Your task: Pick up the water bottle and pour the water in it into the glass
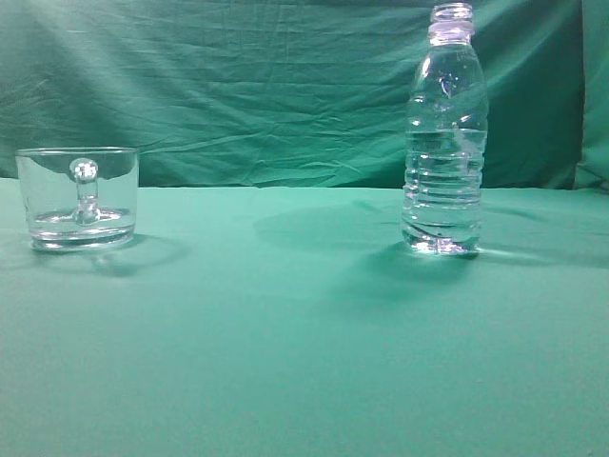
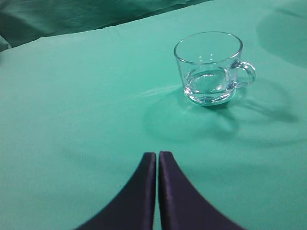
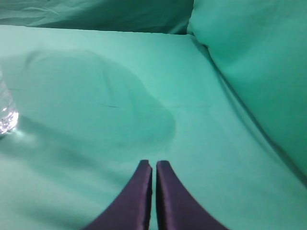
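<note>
The water bottle (image 1: 444,133) stands upright and uncapped at the right of the green table, with clear water (image 1: 443,200) in it. Its base shows at the left edge of the right wrist view (image 3: 5,115). The glass (image 1: 80,198) stands at the left, handle toward the camera; it also shows in the left wrist view (image 2: 210,68) and looks nearly empty. My left gripper (image 2: 157,154) is shut and empty, well short of the glass. My right gripper (image 3: 154,164) is shut and empty, to the right of the bottle. Neither gripper shows in the exterior view.
A green cloth (image 1: 285,314) covers the table and hangs as a backdrop (image 1: 266,86) behind. A raised fold of cloth (image 3: 254,62) rises at the right of the right wrist view.
</note>
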Robot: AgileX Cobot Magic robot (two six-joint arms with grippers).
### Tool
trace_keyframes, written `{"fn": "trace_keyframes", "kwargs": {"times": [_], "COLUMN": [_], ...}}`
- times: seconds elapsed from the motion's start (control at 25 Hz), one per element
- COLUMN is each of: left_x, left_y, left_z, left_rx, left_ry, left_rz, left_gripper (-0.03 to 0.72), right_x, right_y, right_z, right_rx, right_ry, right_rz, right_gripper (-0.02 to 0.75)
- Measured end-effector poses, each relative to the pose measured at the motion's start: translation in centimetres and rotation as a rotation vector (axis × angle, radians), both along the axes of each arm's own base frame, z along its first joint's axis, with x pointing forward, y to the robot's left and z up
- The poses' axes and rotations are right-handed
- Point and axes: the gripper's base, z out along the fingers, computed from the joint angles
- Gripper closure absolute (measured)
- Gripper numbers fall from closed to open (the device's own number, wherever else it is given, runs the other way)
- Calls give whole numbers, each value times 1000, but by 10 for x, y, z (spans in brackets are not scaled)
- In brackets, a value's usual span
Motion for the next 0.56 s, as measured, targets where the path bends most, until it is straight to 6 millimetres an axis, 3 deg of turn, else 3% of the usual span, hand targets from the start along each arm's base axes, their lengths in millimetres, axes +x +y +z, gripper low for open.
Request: {"fn": "trace_keyframes", "kwargs": {"times": [0.56], "left_x": [0], "left_y": [0], "left_z": [0], "left_rx": [0], "left_ry": [0], "left_rz": [0], "left_gripper": [688], "right_x": [0], "right_y": [0], "right_z": [0], "right_rx": [4], "right_ry": [1], "right_rz": [0], "right_gripper": [738]}}
